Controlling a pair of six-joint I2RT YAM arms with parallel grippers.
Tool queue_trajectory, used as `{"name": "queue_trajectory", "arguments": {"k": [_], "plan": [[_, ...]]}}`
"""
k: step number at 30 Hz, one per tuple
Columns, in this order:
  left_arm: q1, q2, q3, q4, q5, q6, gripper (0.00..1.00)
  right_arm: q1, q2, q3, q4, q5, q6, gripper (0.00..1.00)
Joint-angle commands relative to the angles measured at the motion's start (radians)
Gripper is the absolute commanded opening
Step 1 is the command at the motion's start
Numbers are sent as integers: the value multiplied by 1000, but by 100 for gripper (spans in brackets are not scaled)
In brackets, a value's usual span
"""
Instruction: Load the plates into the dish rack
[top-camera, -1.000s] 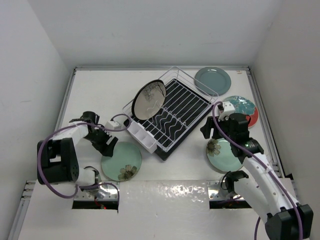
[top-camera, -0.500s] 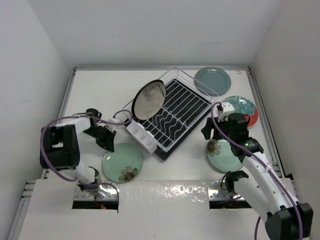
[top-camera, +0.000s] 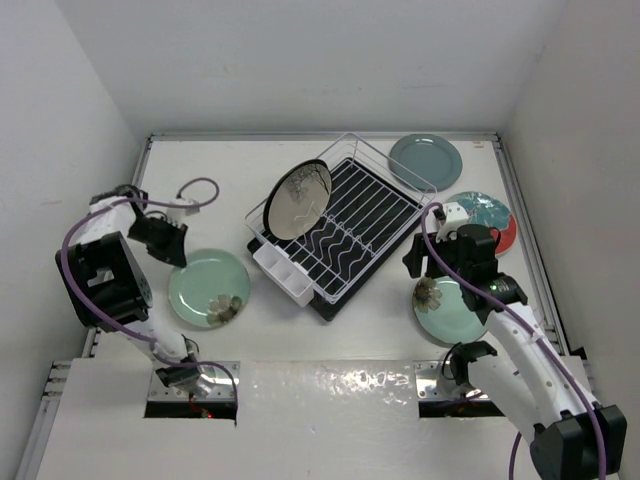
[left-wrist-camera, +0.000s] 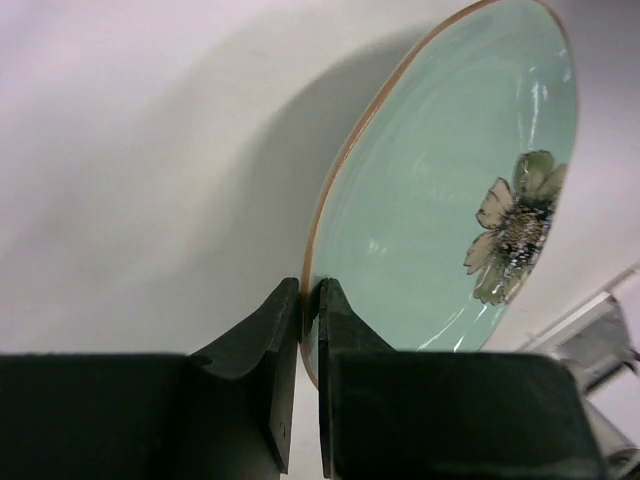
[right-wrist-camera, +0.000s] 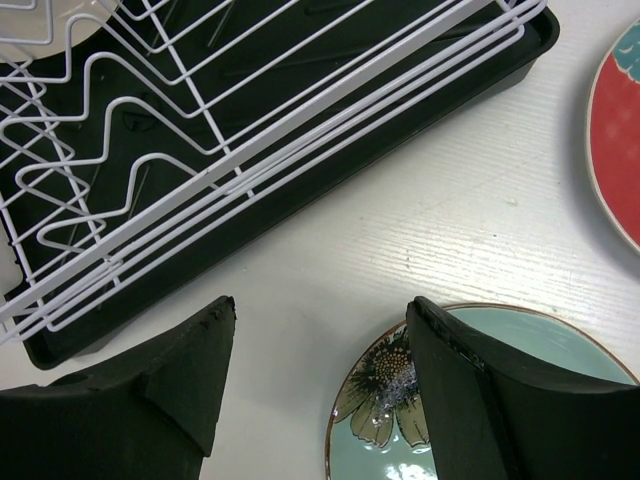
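Observation:
My left gripper (top-camera: 175, 258) is shut on the rim of a pale green plate with a dark flower (top-camera: 208, 288) at the table's left. In the left wrist view the fingers (left-wrist-camera: 283, 330) pinch that plate (left-wrist-camera: 450, 200) by its brown edge, and it stands tilted off the table. The dish rack (top-camera: 352, 215) holds a cream plate (top-camera: 298, 198) on edge. My right gripper (top-camera: 420, 265) is open above the flower end of a second pale green plate (top-camera: 455, 312), (right-wrist-camera: 375, 415), with nothing between its fingers. A grey-teal plate (top-camera: 425, 160) and a red plate (top-camera: 492, 215) lie flat at the right.
The rack's white cutlery box (top-camera: 280, 272) faces the near left. Its black tray edge (right-wrist-camera: 330, 190) runs just ahead of my right fingers, and the red plate's rim (right-wrist-camera: 615, 130) shows at the right. White walls enclose the table on three sides.
My left gripper closed on the green plate's rim and swung left and back, carrying the plate away from the rack's cutlery box. The right arm has not moved.

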Motion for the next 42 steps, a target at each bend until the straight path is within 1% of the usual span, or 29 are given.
{"name": "queue_trajectory", "arguments": {"k": [1, 5, 8, 11, 13, 16, 21, 24, 25, 26, 27, 29, 30, 31, 32, 33, 34, 35, 36, 37, 39, 40, 42], "plan": [[20, -41, 122, -54, -3, 76, 0, 5, 1, 26, 44, 14, -3, 69], [21, -72, 188, -15, -32, 38, 0, 5, 9, 29, 51, 19, -10, 69], [23, -53, 246, -47, -17, 10, 0, 5, 24, 38, 56, 16, -18, 69], [23, -39, 367, -95, 22, -23, 0, 5, 38, 56, 56, 22, -29, 70], [21, -41, 407, -98, 20, -48, 0, 5, 44, 59, 61, 29, -30, 71], [21, -68, 446, -37, -10, -123, 0, 5, 50, 58, 78, 26, -33, 71], [11, -134, 430, 49, -13, -160, 0, 5, 68, 64, 88, 25, -38, 71], [9, -177, 439, 150, -23, -247, 0, 7, 79, 69, 94, 23, -38, 71], [9, -191, 461, 182, -24, -311, 0, 5, 82, 70, 96, 23, -36, 71], [-4, -208, 476, 243, -36, -344, 0, 5, 85, 72, 96, 26, -35, 71], [-20, -214, 514, 270, -79, -397, 0, 5, 91, 72, 97, 28, -30, 71], [-77, -231, 562, 339, -119, -447, 0, 5, 98, 70, 104, 20, -26, 71], [-103, -240, 599, 363, -153, -502, 0, 5, 102, 66, 114, 16, -21, 71], [-168, -255, 614, 421, -183, -531, 0, 7, 104, 64, 119, 11, -18, 71], [-204, -262, 645, 449, -250, -569, 0, 5, 105, 61, 128, 6, -12, 71], [-239, -262, 663, 471, -285, -585, 0, 4, 104, 59, 131, 5, -9, 71], [-300, -250, 689, 503, -318, -597, 0, 7, 107, 59, 134, 3, -7, 71], [-328, -234, 717, 506, -355, -602, 0, 5, 105, 61, 136, 2, -6, 71], [-359, -217, 790, 500, -413, -600, 0, 5, 105, 61, 133, 0, -6, 71], [-415, -178, 832, 477, -437, -602, 0, 5, 104, 59, 130, 0, -7, 71], [-455, -151, 908, 478, -473, -616, 0, 7, 102, 53, 122, 3, -10, 71], [-495, -135, 923, 506, -507, -616, 0, 7, 98, 50, 122, 3, -9, 71], [-535, -118, 964, 541, -570, -602, 0, 5, 91, 33, 125, 3, 0, 71]]}}
